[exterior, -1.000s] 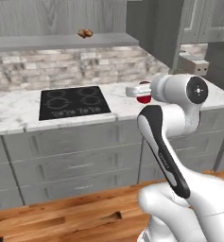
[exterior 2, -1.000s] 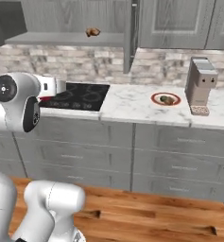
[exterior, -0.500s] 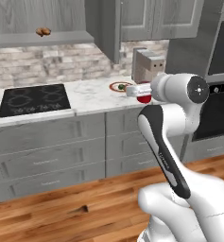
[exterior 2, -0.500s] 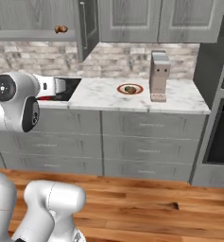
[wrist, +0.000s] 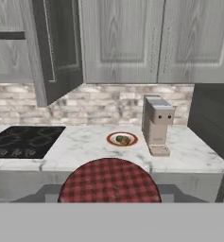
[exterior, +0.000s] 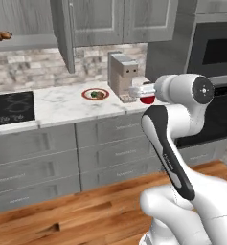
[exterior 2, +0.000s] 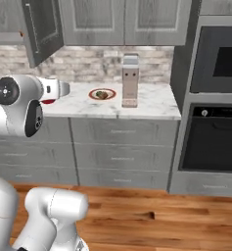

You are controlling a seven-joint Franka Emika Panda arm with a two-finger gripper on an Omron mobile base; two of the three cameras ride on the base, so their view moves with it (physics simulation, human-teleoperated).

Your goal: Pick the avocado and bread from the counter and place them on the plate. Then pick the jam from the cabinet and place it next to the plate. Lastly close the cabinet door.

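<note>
While gripped, jam point(wrist: 109, 180) between jaws

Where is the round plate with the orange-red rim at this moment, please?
The round plate with the orange-red rim sits on the white marble counter, just left of the tall grey coffee machine and right of the black cooktop.

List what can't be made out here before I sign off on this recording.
- Gripper fingertips: hand view, covered by the jam jar's checked lid; left base view, the arm's wrist blocks them.
- Food on the plate: too small in every view to tell avocado from bread.
- Jam jar body: mostly behind the wrist in both base views.
- Cabinet shelf interior: cut off by the left edge; the open cabinet door screens the rest.
</note>
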